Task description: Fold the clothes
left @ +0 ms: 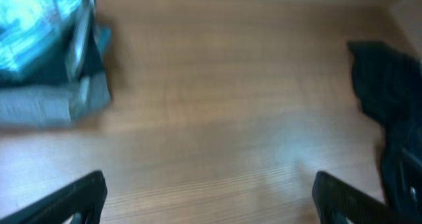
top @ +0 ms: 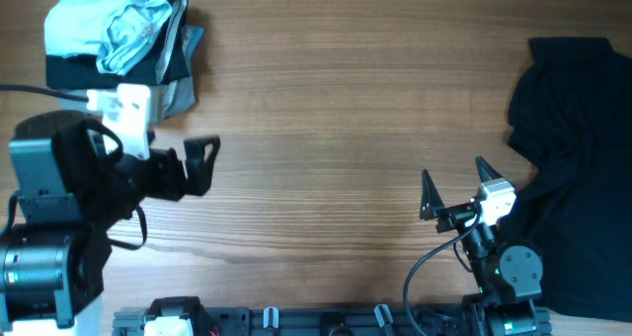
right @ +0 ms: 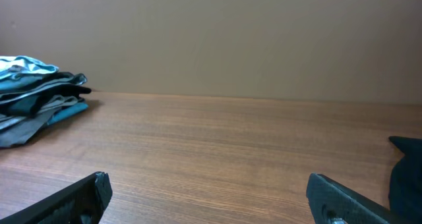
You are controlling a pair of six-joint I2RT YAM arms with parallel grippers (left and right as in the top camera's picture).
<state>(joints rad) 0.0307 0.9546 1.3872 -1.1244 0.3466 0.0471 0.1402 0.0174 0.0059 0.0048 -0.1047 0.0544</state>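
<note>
L gripper [top: 212, 165] & R gripper [top: 452, 168]: fingers spread wide, nothing held. Upper left, light blue t-shirt [top: 109, 25] is piled atop folded stack [top: 69, 74]; judged thin, floppy, best pinched at hem.

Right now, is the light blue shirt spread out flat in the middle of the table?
No, the light blue shirt lies crumpled on top of the folded dark garments, off to one side.

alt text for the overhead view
A crumpled light blue t-shirt lies atop a stack of folded dark garments at the wooden table's far left corner; a large black garment lies at the right. The left gripper and right gripper hover empty, jaws open.
</note>
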